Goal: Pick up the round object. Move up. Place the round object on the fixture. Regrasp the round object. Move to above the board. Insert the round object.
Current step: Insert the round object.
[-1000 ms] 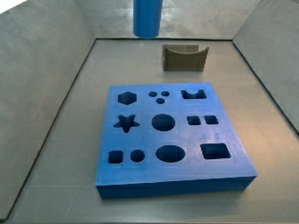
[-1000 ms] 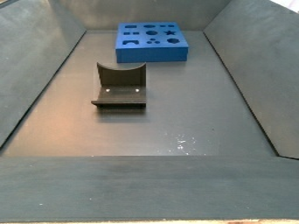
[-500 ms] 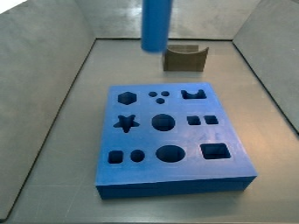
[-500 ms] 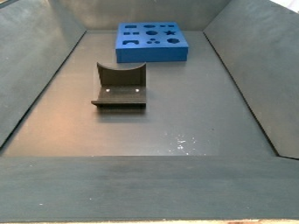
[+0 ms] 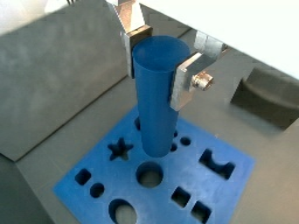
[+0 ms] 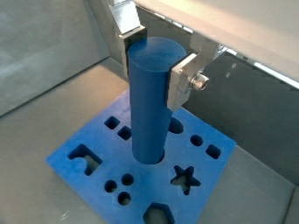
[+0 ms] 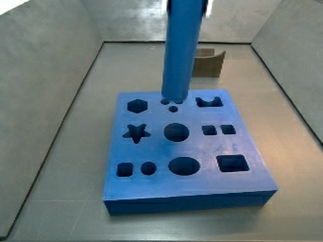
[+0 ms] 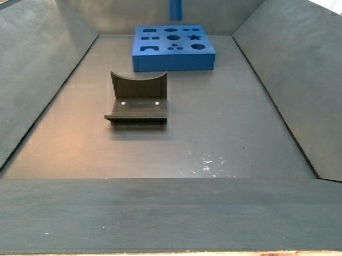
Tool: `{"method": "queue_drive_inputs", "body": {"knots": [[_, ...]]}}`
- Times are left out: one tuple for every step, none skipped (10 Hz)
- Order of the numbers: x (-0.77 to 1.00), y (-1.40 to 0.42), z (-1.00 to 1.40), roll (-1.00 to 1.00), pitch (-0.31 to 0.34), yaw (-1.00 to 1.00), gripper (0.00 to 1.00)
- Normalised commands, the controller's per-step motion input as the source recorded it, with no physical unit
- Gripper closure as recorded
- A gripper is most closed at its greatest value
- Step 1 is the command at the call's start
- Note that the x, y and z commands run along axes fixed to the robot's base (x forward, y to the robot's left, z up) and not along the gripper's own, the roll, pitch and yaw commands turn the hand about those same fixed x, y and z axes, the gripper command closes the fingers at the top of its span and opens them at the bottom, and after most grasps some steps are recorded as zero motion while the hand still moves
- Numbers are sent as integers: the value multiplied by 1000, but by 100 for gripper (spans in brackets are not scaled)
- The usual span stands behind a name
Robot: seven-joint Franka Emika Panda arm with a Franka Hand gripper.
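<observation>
Grey tray floor [image 7: 63, 142], walled, holds board [image 7: 183, 146] and fixture [image 7: 210, 62].

Side views: peg [image 7: 184, 47] hangs upright over the board's middle row, lower end above the large round hole; whether it touches, I cannot tell. Fixture [image 8: 136, 98] empty, well apart from board [image 8: 170, 47]; only a sliver of peg [image 8: 178, 9] shows.

Wrist views: my gripper [image 5: 160, 54] pinches the peg [image 5: 156, 101] near its top, plates on either side; likewise gripper [image 6: 156, 52], peg [image 6: 149, 101], board [image 6: 135, 171].

Risks, as I judge: peg tip off-centre catching a hole rim; a tilted peg jamming; slip in my pads under downward push
</observation>
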Motion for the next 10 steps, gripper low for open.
{"method": "queue_drive_inputs", "body": {"knots": [[0,-154,-557,-89,-169,-34,100],[0,-223,-371,0,-191,-14,100],[0,-243,-263,17,-194,-11,100],[0,-203,-206,24,-160,-9,100],[0,-180,-197,33,-160,0,100],[0,-143,-226,47,-156,0,100],[-9,-57,-249,94,-124,0,100],[0,-14,-246,133,-91,0,100],[0,0,-249,179,-69,0,100],[0,0,-260,137,-76,0,100]]}}
